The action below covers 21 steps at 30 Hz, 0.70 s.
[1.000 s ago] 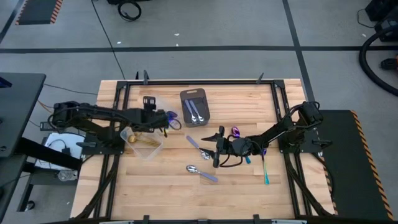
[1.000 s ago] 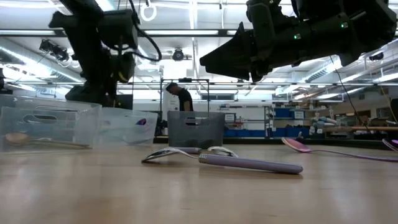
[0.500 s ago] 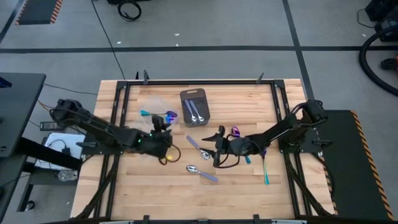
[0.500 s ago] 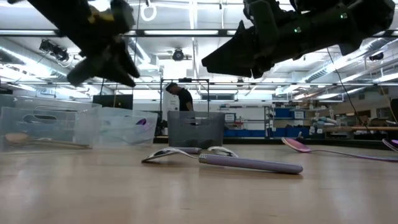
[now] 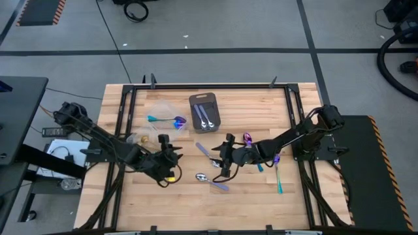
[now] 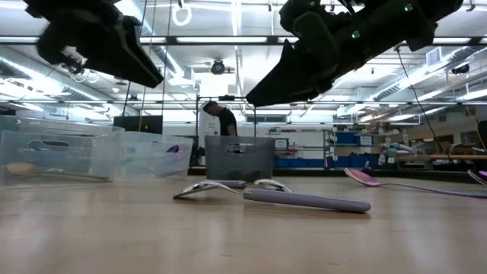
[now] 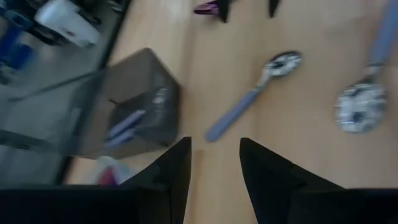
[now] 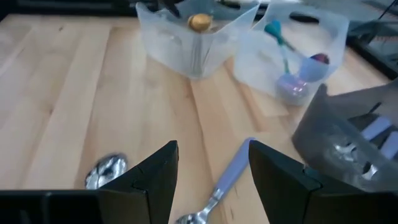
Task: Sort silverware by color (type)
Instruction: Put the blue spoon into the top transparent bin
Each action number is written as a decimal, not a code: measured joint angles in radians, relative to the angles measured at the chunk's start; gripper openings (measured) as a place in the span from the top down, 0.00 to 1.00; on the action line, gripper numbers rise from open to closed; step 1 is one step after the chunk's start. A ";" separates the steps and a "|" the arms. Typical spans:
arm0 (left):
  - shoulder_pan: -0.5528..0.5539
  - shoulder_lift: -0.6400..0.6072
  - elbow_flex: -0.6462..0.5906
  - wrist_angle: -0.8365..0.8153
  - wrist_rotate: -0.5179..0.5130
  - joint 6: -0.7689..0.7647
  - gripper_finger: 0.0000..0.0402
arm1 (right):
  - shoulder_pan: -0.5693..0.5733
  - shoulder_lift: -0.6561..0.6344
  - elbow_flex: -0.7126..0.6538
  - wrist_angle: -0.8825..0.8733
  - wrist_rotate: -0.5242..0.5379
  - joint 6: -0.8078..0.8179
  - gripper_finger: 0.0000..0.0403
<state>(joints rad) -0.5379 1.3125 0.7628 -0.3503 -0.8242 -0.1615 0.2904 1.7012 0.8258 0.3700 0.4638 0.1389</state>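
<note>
We had both grippers empty and parted above the wooden table (image 5: 261,202). Our right gripper (image 5: 224,158) hovered with fingers spread, and just ahead of its tips lay a silver spoon with a lavender handle (image 8: 219,190); a second one (image 5: 213,181) sat a little below and beside it, farther from our left gripper (image 5: 168,156), whose fingers also stood apart on nothing. In the left wrist view both of these spoons lay ahead of the fingertips (image 7: 177,163). Behind the right gripper's wrist lay the iridescent purple-bowled spoons (image 5: 248,138) and a teal-handled one (image 5: 278,179). The grey tray (image 5: 215,124) held two silver spoons, one clear tub (image 8: 196,50) a gold spoon (image 8: 199,22), the other tub (image 8: 292,62) a purple-and-teal one

We judged these spoons light, stiff and thin, lying flat, with polished bowls likely to slip. The handle looked the better hold: pinch across it near mid-length, fingers pressed almost to the wood, so it would not pivot
</note>
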 joint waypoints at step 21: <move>-0.031 0.001 -0.001 0.066 0.141 -0.301 0.64 | -0.041 0.000 0.011 -0.294 -0.113 0.200 0.49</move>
<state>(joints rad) -0.5684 1.3132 0.7616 -0.2846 -0.6831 -0.4622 0.2496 1.7012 0.8371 0.0763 0.3504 0.3390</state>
